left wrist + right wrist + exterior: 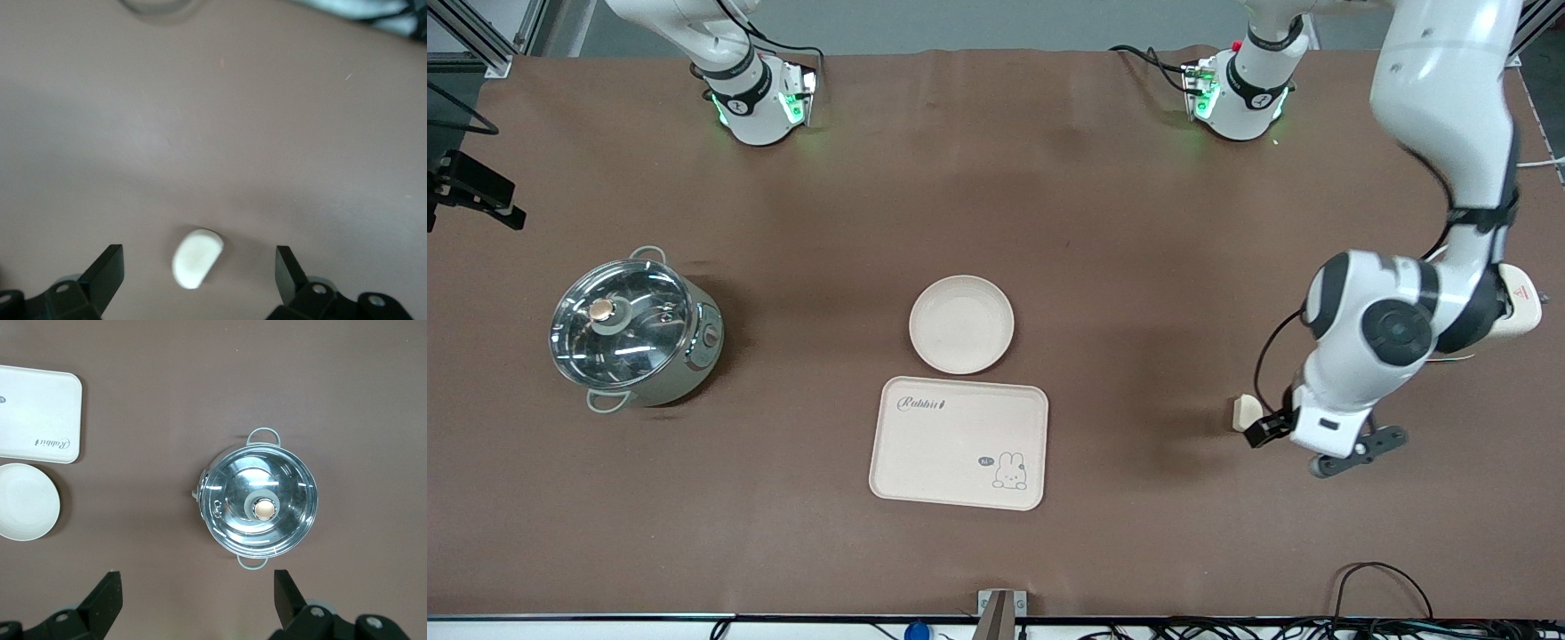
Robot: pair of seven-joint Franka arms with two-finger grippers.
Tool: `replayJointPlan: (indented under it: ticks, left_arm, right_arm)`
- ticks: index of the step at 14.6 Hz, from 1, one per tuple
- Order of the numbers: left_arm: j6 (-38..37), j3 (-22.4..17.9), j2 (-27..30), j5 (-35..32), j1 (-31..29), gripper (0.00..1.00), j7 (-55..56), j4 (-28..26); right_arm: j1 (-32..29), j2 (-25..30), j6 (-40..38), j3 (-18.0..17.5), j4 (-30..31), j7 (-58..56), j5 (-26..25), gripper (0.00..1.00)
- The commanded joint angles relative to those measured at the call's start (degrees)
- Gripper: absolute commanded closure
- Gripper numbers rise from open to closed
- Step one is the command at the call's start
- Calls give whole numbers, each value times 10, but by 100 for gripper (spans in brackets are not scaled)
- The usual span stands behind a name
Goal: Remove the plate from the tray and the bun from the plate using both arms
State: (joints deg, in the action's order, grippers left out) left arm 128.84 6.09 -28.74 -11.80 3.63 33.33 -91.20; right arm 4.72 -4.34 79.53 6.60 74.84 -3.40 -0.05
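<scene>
- Two claws concern you, and both stand wide with nothing held: the left gripper [199,280] hangs low over the table [1138,222] at the left arm's end, the right gripper [197,603] hangs high over the steel pot [259,507].
- Your left claw has the bun [197,258] on the cloth between its fingers [107,270], touching neither one; in the front view the bun [1246,412] peeks out just beside the gripper [1316,449], on the side toward the tray.
- The bun's long axis runs slantwise to the line between the fingers, with its flat cut face turned sideways.
- You would judge both removals done: the plate [961,324] lies bare on the table, farther from the front camera than the tray [959,442] and almost touching its edge, and the bun lies well apart from both.
- What looks left for you is lifting the left arm straight up; there is open cloth all round the bun, and the table edge is not close.
- The right arm waits; the pot sits toward its end of the table, well apart from plate and tray.
</scene>
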Motion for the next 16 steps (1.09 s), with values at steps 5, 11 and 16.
replayJointPlan:
  ticks: [5,11,16]
  left_arm:
    - [-160,9,177,43,-28,0,-152,-7]
    - [-376,21,226,59,-26,0,-247,91]
    - [-423,-19,284,96,-14,0,-316,74]
  right_arm:
    - [2,20,4,2,24,9,-1,0]
    - [-4,19,4,4,26,7,0,0]
    - [-4,19,3,4,27,7,0,0]
